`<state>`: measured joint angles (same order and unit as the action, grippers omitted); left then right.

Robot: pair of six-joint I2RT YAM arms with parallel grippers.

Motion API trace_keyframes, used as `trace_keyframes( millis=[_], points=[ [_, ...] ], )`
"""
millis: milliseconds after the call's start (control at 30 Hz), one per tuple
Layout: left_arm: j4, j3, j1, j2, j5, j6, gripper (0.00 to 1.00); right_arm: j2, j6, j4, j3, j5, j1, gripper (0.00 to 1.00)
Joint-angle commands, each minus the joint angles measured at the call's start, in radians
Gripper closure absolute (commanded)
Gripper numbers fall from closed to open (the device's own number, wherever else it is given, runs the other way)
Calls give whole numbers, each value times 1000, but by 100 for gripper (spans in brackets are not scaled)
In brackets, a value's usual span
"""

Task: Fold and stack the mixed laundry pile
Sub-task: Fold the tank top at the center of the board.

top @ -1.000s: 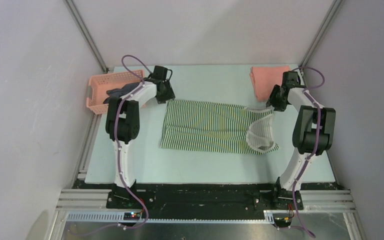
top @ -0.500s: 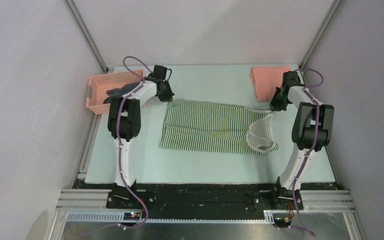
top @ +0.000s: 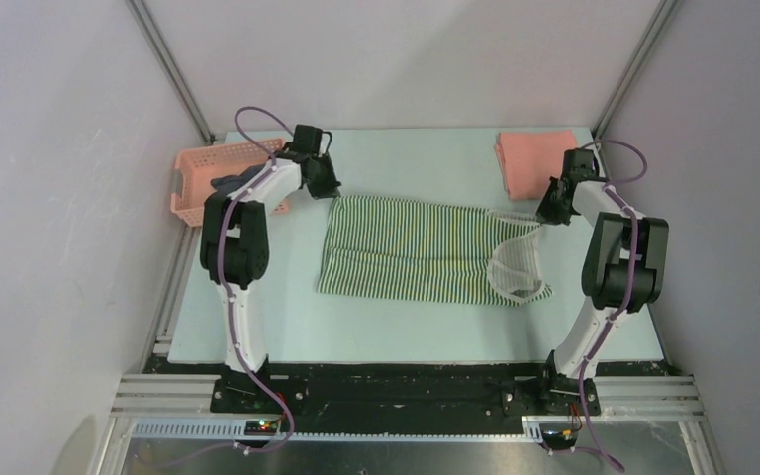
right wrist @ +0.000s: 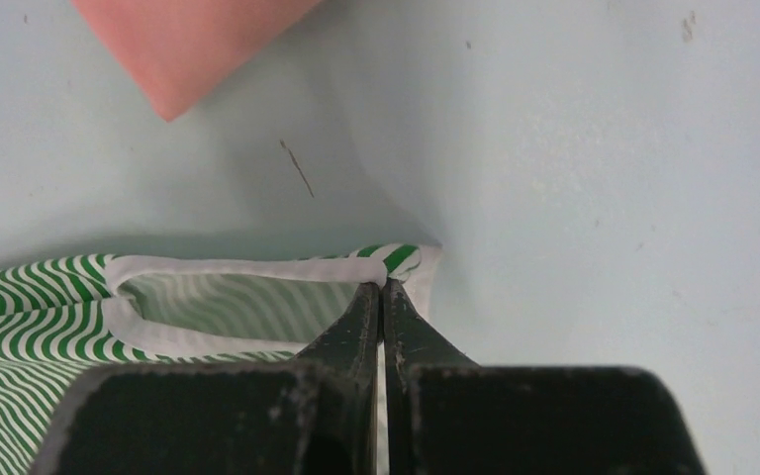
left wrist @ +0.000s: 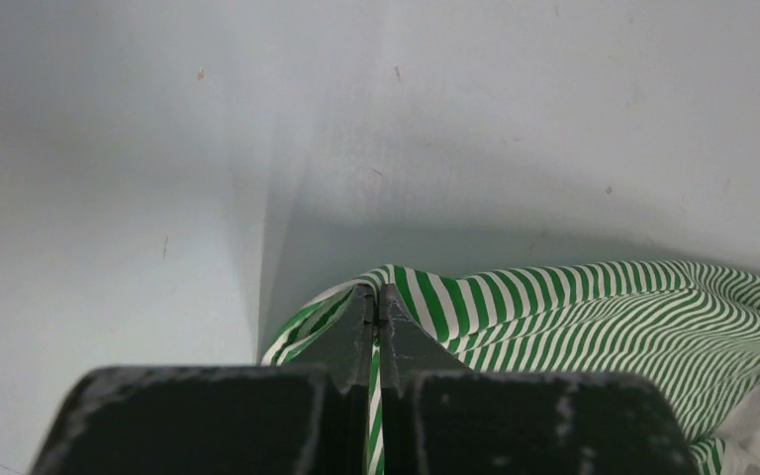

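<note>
A green-and-white striped garment (top: 411, 250) lies spread flat across the middle of the table. My left gripper (top: 332, 194) is shut on its far left corner (left wrist: 396, 282), the cloth pinched between the fingers. My right gripper (top: 544, 217) is shut on the far right corner, at the white-trimmed edge (right wrist: 386, 259). A folded salmon-pink shirt (top: 529, 158) lies at the far right, its corner (right wrist: 183, 45) in the right wrist view. A dark navy-grey garment (top: 236, 180) sits in the basket at the far left.
A pink plastic lattice basket (top: 198, 178) stands at the table's far left edge, just behind my left arm. Grey walls and metal frame posts close in the table on three sides. The pale green table (top: 406, 327) extends toward the near edge.
Both grippers have closed on the striped garment's far corners. The left gripper has shifted slightly back and left, the right slightly outward.
</note>
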<state>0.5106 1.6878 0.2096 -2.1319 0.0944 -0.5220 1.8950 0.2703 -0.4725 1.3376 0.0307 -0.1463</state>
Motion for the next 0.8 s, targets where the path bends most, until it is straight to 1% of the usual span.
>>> trace_keyframes(
  millis=[0,133,233,400,567,767],
  points=[
    [-10,-51,-12,96,95,56,100,-112,28,110,-91,-29,-11,100],
    [-10,-126,-13,149,118,69,100,-196,53,185,-193,-28,-12,100],
    [-5,-181,-19,185,120,81,100,-254,57,229,-269,-77,-14,100],
    [5,-245,-31,211,132,91,100,-367,69,292,-376,-96,-19,100],
    [25,-281,-38,222,115,108,100,-437,85,291,-462,-100,-21,100],
    [45,-295,-40,218,122,116,100,-485,113,215,-520,-126,-21,100]
  ],
)
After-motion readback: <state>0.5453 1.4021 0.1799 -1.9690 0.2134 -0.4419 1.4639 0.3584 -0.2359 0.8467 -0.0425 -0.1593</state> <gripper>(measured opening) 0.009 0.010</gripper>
